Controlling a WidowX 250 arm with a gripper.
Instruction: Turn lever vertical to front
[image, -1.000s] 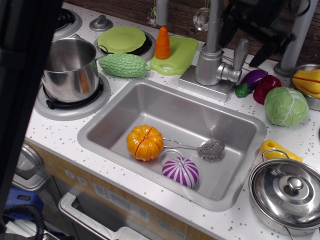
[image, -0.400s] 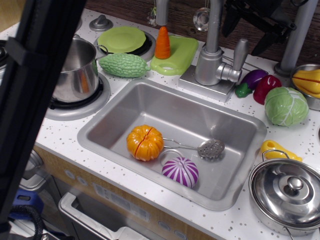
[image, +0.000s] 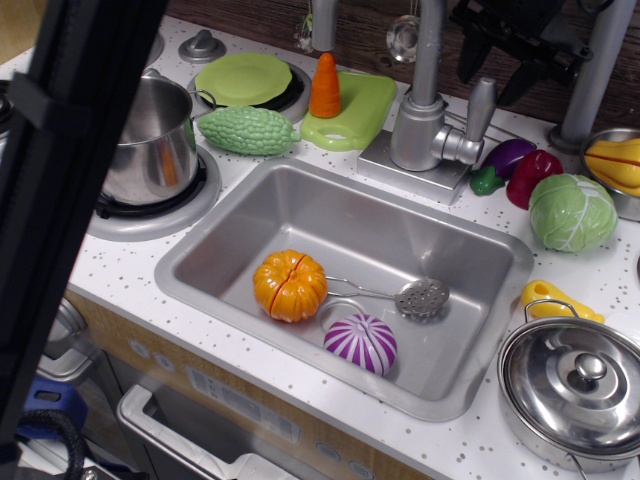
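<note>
The lever (image: 481, 108) is a short silver-grey rounded, tapered handle. It stands nearly upright on the right side of the faucet body (image: 415, 130), joined to it by a stub. My black gripper (image: 492, 72) hangs at the top right, just above and behind the lever and not touching it. Its two dark fingers (image: 468, 58) point down and stand apart with nothing between them. The top edge of the frame cuts off the upper part of the gripper.
A dark arm link (image: 70, 150) blocks the left foreground. The sink (image: 200, 262) holds an orange pumpkin (image: 290, 285), a purple onion (image: 361, 343) and a slotted spoon (image: 420, 296). An eggplant (image: 505, 160), a cabbage (image: 572, 212) and a lidded pot (image: 572, 385) are on the right. A steel pot (image: 155, 140) stands on the stove.
The dark arm link at the left has swung to a slant. The gripper has shifted slightly right near the lever. The lever has not moved.
</note>
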